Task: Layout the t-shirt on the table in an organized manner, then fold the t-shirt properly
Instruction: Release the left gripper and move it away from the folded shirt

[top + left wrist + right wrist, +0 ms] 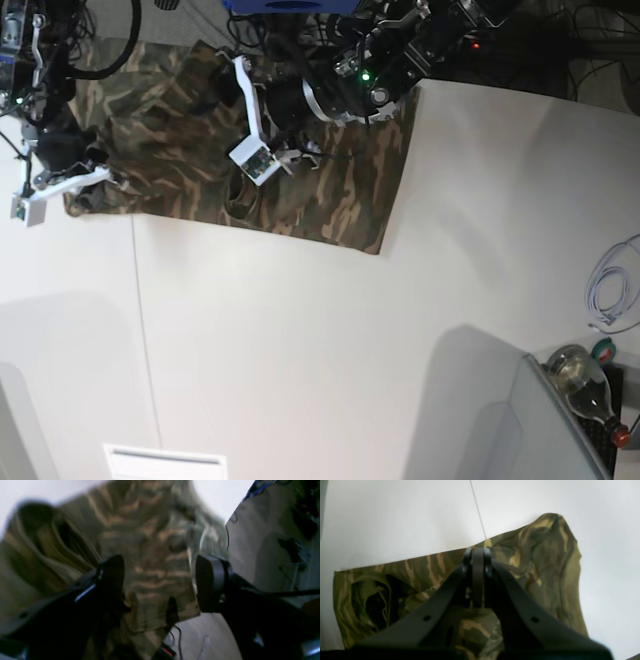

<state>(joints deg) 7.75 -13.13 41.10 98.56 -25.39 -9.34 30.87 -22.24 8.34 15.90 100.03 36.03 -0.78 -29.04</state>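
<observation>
Roughly spread, not folded: t-shirt (330, 190) lying rumpled along far edge of worktop (330, 370). Left tool (160, 582) parted above cloth, gripping nothing. Right tool (478, 557) clenched over shirt edge; grasp on fabric unclear. Smoothing and every fold remaining.

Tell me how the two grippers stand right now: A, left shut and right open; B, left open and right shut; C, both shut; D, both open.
B: in the left wrist view the left gripper has its jaws wide apart over the t-shirt, while the right gripper has its tips pressed together.
</observation>
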